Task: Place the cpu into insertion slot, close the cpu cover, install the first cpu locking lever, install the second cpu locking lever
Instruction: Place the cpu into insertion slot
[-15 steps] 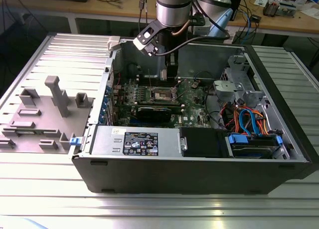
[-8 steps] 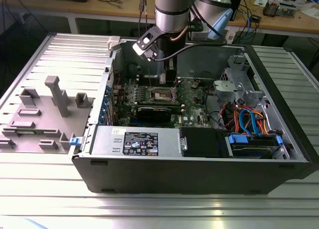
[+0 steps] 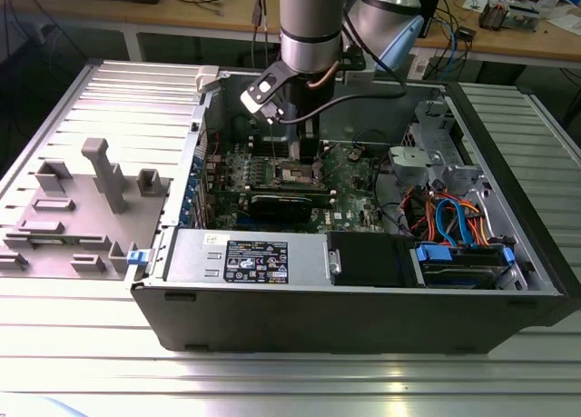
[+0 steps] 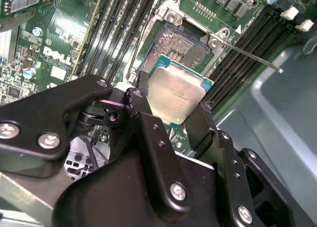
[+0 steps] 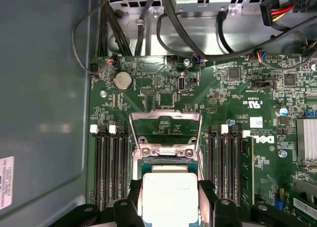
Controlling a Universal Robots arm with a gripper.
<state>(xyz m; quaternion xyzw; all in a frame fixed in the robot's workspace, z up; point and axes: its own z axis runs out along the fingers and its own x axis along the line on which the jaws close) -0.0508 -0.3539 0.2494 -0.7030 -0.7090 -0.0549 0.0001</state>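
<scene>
The gripper (image 4: 173, 101) pinches the cpu (image 4: 177, 87) by two opposite edges, closed just to its width, keeping it level above the slot (image 4: 179, 48), whose cpu cover (image 5: 166, 124) stands swung back, leaving the slot unblocked.

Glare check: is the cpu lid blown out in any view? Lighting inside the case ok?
First wrist view: cpu lid, held in the tool, is washed near white. Second wrist view: lid shows a soft sheen, grain visible. Exterior view: case interior shaded, strong sheen on the ribbed table.
</scene>
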